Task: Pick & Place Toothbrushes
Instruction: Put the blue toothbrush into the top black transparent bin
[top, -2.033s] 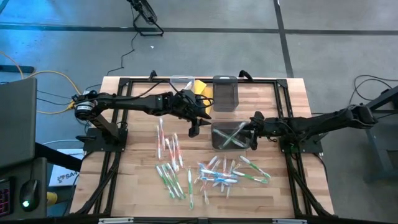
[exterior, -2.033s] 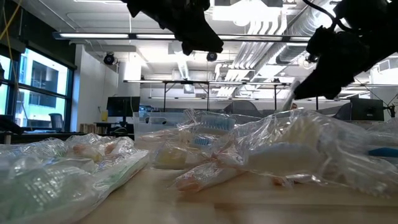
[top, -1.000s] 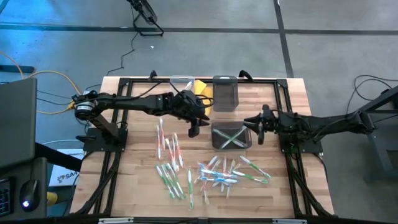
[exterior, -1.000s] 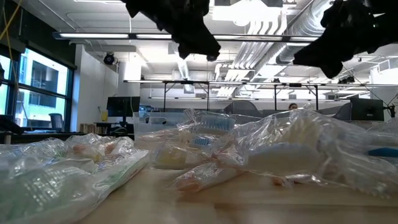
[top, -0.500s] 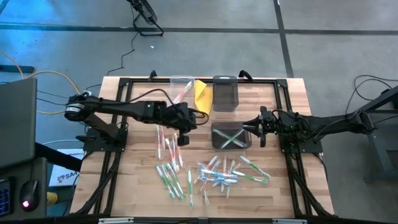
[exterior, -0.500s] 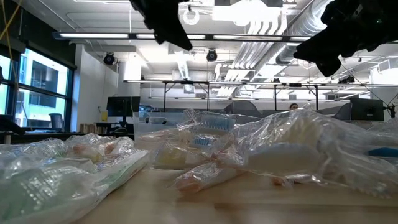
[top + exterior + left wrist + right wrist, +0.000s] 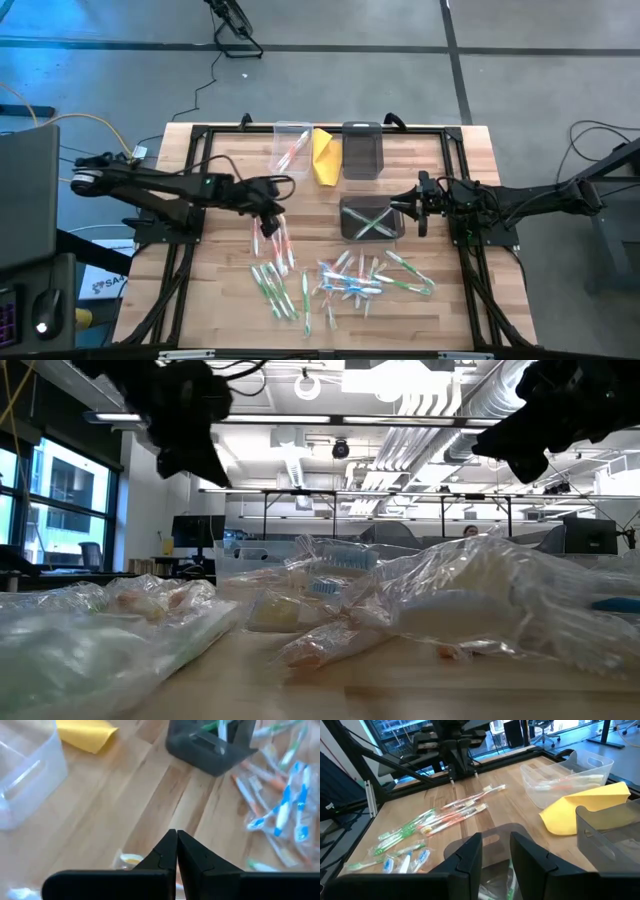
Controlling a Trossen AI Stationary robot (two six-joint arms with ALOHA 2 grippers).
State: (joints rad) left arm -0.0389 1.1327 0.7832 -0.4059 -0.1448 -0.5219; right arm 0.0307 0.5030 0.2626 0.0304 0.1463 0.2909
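Observation:
Wrapped toothbrushes lie loose on the wooden table: a red bunch (image 7: 274, 240), green ones (image 7: 277, 292) and a blue and green heap (image 7: 360, 280). Two green toothbrushes lie crossed in a dark bin (image 7: 372, 218). My left gripper (image 7: 268, 226) hangs shut over the red bunch's far end, and its wrist view shows nothing between its fingers (image 7: 176, 851). My right gripper (image 7: 418, 206) stands open just right of the dark bin, and nothing shows in the gap (image 7: 496, 854).
At the far edge stand a clear bin (image 7: 290, 145) with red toothbrushes in it, a yellow folded cloth (image 7: 325, 155) and a second dark bin (image 7: 361, 150). Bare wood lies between the red bunch and the dark bin. A black frame rims the table.
My left gripper has drawn back from beside the yellow cloth and the dark bin toward the table's left edge and a little toward the near edge. It has sunk and rolled its wrist, and now hangs over the red toothbrushes. A green toothbrush that was at my right gripper now lies in the dark bin; the other toothbrushes lie as before.

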